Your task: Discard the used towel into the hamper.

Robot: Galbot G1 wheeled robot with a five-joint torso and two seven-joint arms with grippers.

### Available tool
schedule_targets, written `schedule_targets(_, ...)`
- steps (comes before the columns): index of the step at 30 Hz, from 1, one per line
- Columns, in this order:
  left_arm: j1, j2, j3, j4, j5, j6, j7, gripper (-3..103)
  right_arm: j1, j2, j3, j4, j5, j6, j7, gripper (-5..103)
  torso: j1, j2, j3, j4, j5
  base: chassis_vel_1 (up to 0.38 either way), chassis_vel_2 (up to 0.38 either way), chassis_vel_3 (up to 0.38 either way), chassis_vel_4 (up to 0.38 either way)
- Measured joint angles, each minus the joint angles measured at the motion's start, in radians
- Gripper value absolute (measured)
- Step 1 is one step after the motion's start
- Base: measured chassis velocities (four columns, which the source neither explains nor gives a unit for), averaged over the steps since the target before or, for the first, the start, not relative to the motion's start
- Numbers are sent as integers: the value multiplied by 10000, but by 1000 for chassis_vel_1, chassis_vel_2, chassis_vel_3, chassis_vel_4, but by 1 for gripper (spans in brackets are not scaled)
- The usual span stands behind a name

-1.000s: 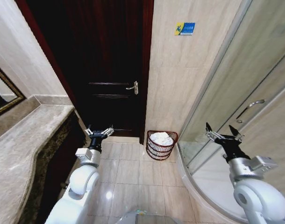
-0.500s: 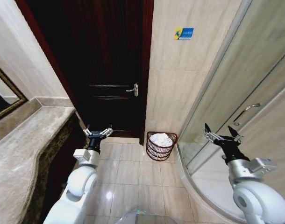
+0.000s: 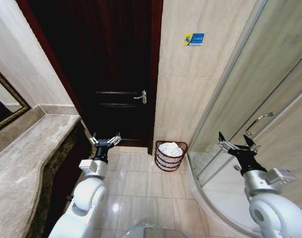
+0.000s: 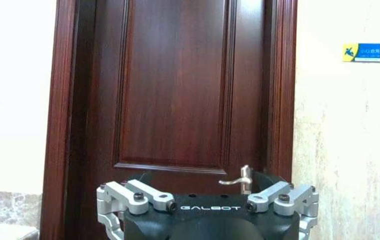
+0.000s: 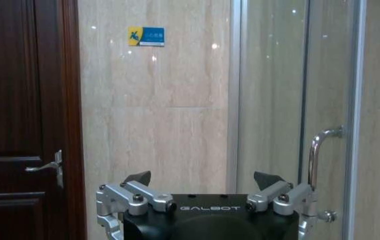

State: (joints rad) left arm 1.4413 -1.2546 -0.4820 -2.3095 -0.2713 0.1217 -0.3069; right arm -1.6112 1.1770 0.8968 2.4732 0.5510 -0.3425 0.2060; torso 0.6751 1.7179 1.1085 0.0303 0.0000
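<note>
Both sets of jaws stand wide apart and hold nothing. From the head, the left gripper [image 3: 105,141] is raised at the end of its white arm, over the tiled floor [image 3: 136,183] beside the dark front of the marble counter [image 3: 27,163], with the dark wooden door [image 3: 111,64] behind it. The right gripper [image 3: 236,145] is raised on the other side, in front of the glass shower screen [image 3: 260,89] with its curved sill.

The hamper [image 3: 170,158] stands on the floor against the beige wall [image 3: 190,89], just right of the door frame and near the edge of the shower screen. A white towel [image 3: 172,148] lies bunched inside it, at about rim level. The hamper sits between the two grippers but farther away from the robot than either, apart from both; it is to the right of the left gripper and to the left of the right one.

On the left wrist, that gripper [image 4: 207,196] points at the door panel, with the silver handle [image 4: 238,179] just above its body. On the right wrist, that gripper [image 5: 204,181] faces the wall, with the shower handle [image 5: 318,150] to one side and a blue and yellow sign [image 5: 146,36] high on the wall.
</note>
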Motion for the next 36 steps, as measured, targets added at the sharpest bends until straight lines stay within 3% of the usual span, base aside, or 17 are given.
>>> schedule_targets(20,669,-231,-283,-369,530,-191,-143,100,-558,-28,49,276,-24,-12,-117,100,-64,-113,-66,0,-3,131,-129,-136,131)
schedule_targets(31,844,-243,-136,-96,762,-918,-304,100,-671,239,-378,277,-357,113,-121,100,-71,-152,-81,3,1,177,-140,-128,182)
schedule_targets(36,843,-218,-175,-58,760,-946,-301,100,-662,289,-550,277,-467,127,-114,100,-73,-158,-84,-2,4,91,-86,-98,73)
